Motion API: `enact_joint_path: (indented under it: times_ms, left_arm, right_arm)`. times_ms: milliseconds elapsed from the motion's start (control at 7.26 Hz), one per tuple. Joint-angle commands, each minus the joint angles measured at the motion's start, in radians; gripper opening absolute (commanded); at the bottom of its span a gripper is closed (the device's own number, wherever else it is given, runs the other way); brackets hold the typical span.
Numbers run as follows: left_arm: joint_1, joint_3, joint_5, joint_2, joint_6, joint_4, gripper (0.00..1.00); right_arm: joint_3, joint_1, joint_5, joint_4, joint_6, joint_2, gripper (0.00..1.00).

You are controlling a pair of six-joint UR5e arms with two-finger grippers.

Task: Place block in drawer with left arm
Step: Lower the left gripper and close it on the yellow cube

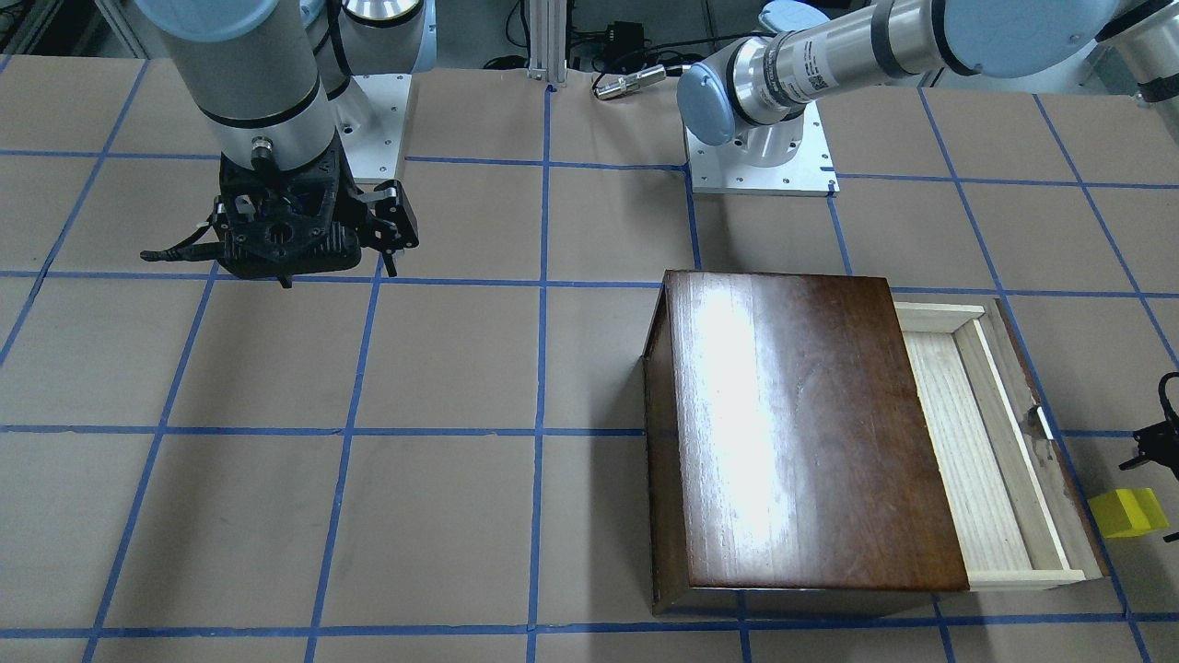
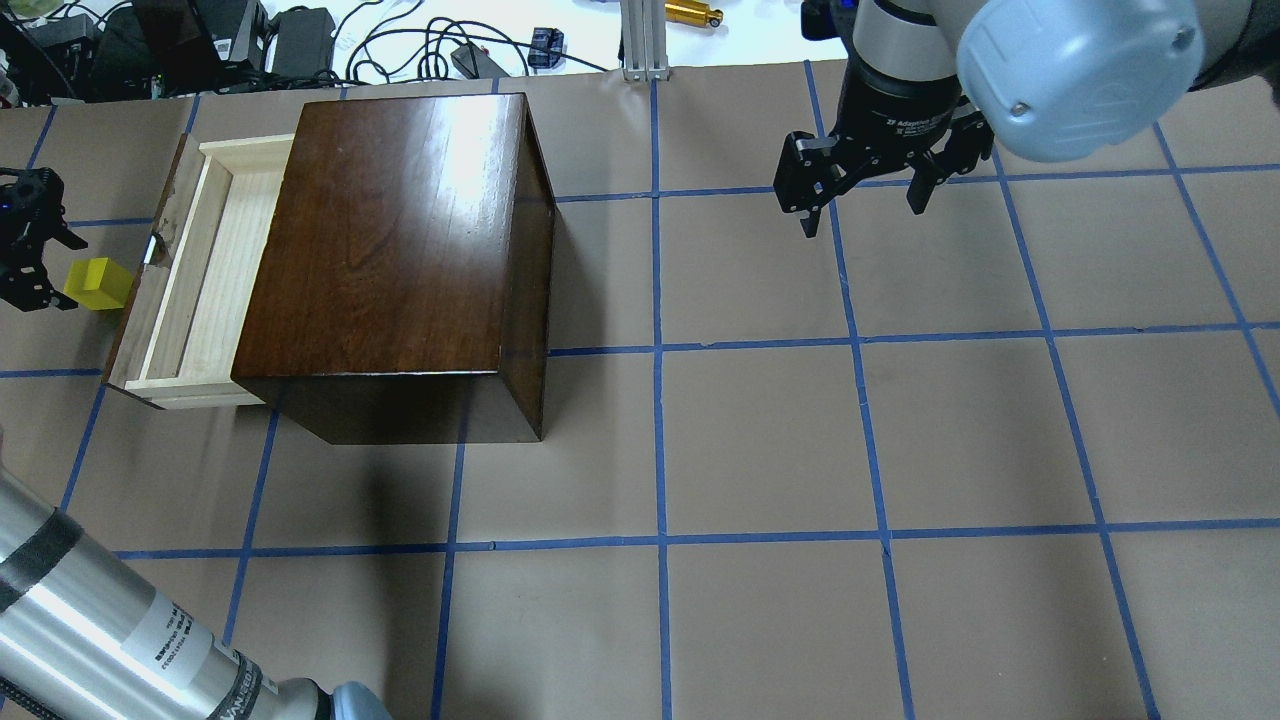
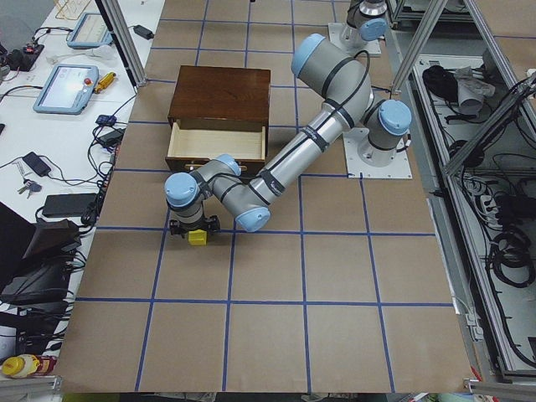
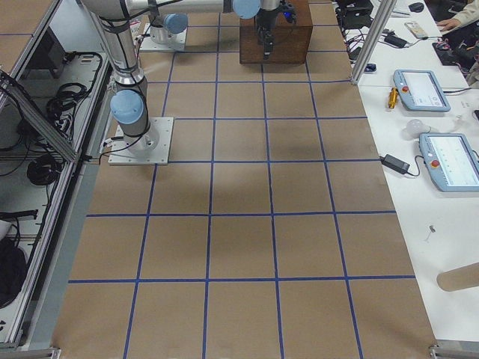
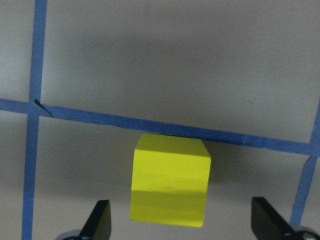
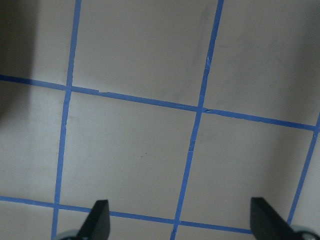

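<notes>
1. The left arm (image 2: 90, 622) is showing a white sticker on its silver tube, with print too small to read. The left gripper (image 2: 40, 262) is holding its black fingers wide apart, flanking the block without touching it.
2. The block (image 2: 97, 284), a matte yellow cube, is sitting on the brown table (image 2: 760, 430) against a blue tape line (image 5: 90, 117), just outside the drawer's dark front.
3. The drawer (image 2: 200, 270), shallow pale grained wood, is standing pulled open.
4. The box (image 2: 400, 230), glossy dark wood, is catching glare.
5. The right gripper (image 2: 862, 215) is hanging with jaws spread wide. White lettering above it is beginning "2F Adaptive".
</notes>
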Motion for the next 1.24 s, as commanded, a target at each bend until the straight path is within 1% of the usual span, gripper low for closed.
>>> enact_joint_path:
  times_ms: [0,551,689,826,964,1102]
  left_arm:
    - [0.000,-0.002,-0.008,-0.020,0.010,0.003,1.00]
    - [0.000,-0.009,-0.008,-0.031,0.018,0.017,1.00]
    - [0.000,-0.011,-0.022,-0.031,0.018,0.017,1.00]
    - [0.000,-0.011,-0.022,-0.031,0.018,0.017,0.96]
    - [0.000,-0.011,-0.024,-0.031,0.018,0.017,0.71]
    - [0.000,-0.011,-0.024,-0.030,0.018,0.017,0.54]
  right_arm:
    - [0.000,0.000,0.000,0.000,-0.001,0.000,1.00]
    - [0.000,0.000,0.000,0.000,-0.001,0.000,1.00]
    - [0.000,0.000,0.000,0.000,-0.001,0.000,1.00]
    - [0.000,0.000,0.000,0.000,0.001,0.000,1.00]
    - [0.000,0.000,0.000,0.000,0.000,0.000,1.00]
    - [0.000,0.000,0.000,0.000,0.001,0.000,1.00]
